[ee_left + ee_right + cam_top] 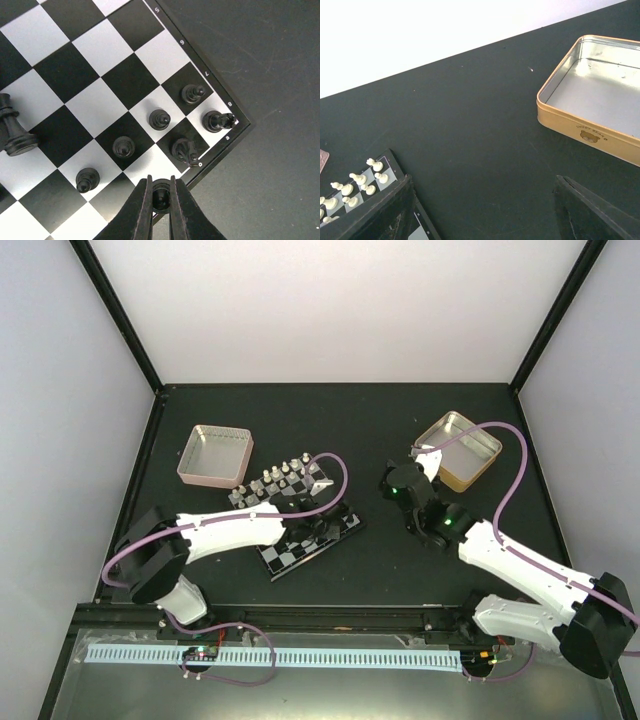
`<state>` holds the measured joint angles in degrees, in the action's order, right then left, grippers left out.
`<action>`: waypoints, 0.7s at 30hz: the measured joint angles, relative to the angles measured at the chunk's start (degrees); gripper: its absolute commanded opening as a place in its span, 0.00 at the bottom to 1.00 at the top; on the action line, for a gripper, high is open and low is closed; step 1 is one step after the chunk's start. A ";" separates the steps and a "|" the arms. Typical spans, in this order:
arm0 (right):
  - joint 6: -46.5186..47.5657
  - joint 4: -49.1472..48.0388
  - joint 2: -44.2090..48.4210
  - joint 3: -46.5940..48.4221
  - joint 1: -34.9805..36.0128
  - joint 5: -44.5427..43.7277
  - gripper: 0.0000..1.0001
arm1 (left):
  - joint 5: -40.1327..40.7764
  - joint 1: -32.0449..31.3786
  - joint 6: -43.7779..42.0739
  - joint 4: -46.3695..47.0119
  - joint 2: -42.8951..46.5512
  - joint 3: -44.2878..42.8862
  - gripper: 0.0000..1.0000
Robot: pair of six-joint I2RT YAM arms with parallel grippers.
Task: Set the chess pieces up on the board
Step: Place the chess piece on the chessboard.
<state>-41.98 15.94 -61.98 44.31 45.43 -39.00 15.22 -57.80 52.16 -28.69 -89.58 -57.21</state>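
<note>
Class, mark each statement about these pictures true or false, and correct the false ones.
1. The left gripper is shut on a black piece. True.
2. The gold tin holds chess pieces. False: it is empty.
3. The right gripper grips a pale piece. False: its fingers are wide apart, with nothing between them.
4. Pale pieces stand on the board. True.

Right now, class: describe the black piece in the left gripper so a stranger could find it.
Find the board under the left arm. Go to the rim beside its black pawns. This black piece alone is pinched by the left gripper.
</note>
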 measured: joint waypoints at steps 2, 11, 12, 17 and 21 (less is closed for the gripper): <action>0.00 0.04 0.00 0.00 -0.28 0.44 0.76 | -0.09 -0.09 0.33 0.00 -1.01 -0.11 0.01; -0.02 -0.02 0.00 0.00 -0.85 1.68 0.76 | -1.09 -0.46 0.74 0.09 -3.45 -0.11 0.02; -0.02 0.00 0.00 0.00 -0.92 1.73 0.76 | -1.27 -0.46 0.81 0.13 -3.69 -0.11 0.02; -0.17 0.00 0.00 0.00 -1.18 2.05 0.76 | -1.84 -0.46 0.92 0.26 -5.07 -0.11 0.01; -0.17 0.00 0.00 0.00 -1.33 2.14 0.76 | -1.75 -0.46 0.98 0.52 -5.33 -0.11 0.02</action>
<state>-42.15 15.94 -61.98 44.31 44.10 -36.86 13.47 -58.26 53.15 -28.16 -94.91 -57.32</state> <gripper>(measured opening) 0.758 0.072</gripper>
